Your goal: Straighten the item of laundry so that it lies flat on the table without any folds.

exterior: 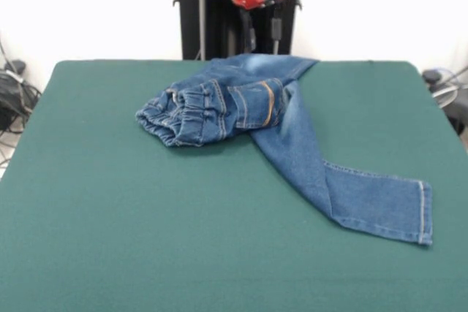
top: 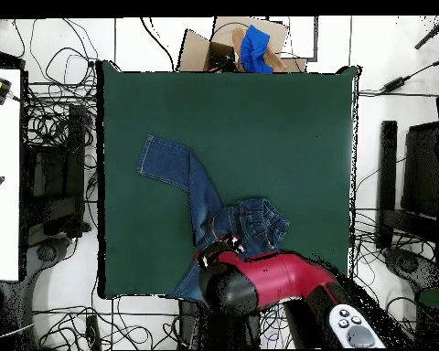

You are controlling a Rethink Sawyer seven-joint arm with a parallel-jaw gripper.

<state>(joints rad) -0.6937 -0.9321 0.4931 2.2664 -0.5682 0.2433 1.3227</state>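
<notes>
1. Green felt-like cloth covered the table [exterior: 110,239], and most of it lay bare; the laundry took up only a part of it, from the middle back to the edge by the robot.

2. Red and black, the arm [top: 278,279] reached in over that same edge, its bulk hanging above the rear part of the garment. In the front view its red housing and dark gripper fingers showed at the top, behind the table.

3. Blue denim, the jeans [exterior: 292,144] sat far from flat. I judged the task barely begun.

4. One leg [exterior: 365,199] ran out long and mostly smooth toward the front right in the front view, hem showing, but bent sideways with a fold crease around the knee. That part looked close to done.

5. The other leg [exterior: 270,65] looked tucked toward the back edge, partly under the seat; how it lay beneath I could not tell.

6. The waistband [exterior: 179,116] was the trouble: bunched and rolled over onto itself in a thick wad, the pocket with orange stitching folded on top.

7. Left to do, by my reckoning: pull that waist open, free the hidden leg, spread both flat.

8. The gripper [top: 219,250] hovered at the jeans near the table edge; it was not pinching denim, but whether it was spread, I could not tell.
</notes>
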